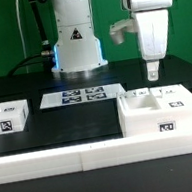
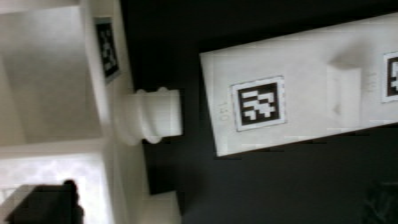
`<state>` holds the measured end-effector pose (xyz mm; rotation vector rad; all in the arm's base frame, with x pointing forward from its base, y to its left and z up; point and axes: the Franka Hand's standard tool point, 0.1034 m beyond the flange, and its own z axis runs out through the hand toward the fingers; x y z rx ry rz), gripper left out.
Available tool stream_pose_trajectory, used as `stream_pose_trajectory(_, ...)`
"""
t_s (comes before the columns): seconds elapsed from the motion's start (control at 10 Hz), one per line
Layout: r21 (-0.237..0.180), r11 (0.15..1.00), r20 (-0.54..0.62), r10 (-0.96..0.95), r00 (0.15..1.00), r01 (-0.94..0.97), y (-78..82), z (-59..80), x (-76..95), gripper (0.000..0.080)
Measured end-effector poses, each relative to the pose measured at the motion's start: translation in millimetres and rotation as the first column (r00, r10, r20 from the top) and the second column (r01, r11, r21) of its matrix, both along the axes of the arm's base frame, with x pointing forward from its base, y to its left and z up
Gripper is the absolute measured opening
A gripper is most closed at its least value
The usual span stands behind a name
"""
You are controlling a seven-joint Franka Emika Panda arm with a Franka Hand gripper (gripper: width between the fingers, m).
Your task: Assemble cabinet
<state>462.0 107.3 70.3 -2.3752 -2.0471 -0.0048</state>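
"Where was your gripper [image 1: 153, 71]?"
"Poised above the cabinet [image 1: 164, 113], clear of it; my fingers stood fully parted; the cabinet sat at the exterior view's right."
"Which step?"
"An approach, I judged; next I needed to move across and down to its back edge."
"Counts?"
"One gripper; one cabinet; one small white block [image 1: 9, 120]; one marker board [image 1: 82, 94]."

On my screen the cabinet [image 1: 163, 113] reads as smooth white plastic, matt rather than shiny. Its tags [image 2: 260, 103] look like flat printed paper (no glare off them). The table [image 1: 58, 126] is matt black. The marker board [image 1: 82, 94] is dull white, and the arm base [image 1: 74, 37] looks like glossy white plastic.
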Motion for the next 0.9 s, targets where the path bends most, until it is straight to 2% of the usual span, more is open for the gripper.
stream_pose_trajectory(0.2, 0.016, 0.998, -0.015, 0.065, 0.998, -0.065, -1.4, -21.5, -34.7, 0.0797)
stream_pose_trajectory(0.3, 0.017, 0.998, -0.024, 0.057, 0.998, -0.056, -3.3, -25.5, -35.9, 0.0797)
stream_pose_trajectory(0.6, 0.017, 0.998, -0.026, 0.058, 0.998, -0.057, -3.2, -26.4, -36.4, 0.0797)
stream_pose_trajectory(0.9, 0.030, 0.998, -0.036, 0.065, 0.997, -0.064, -0.6, -40.2, -48.1, 0.0797)
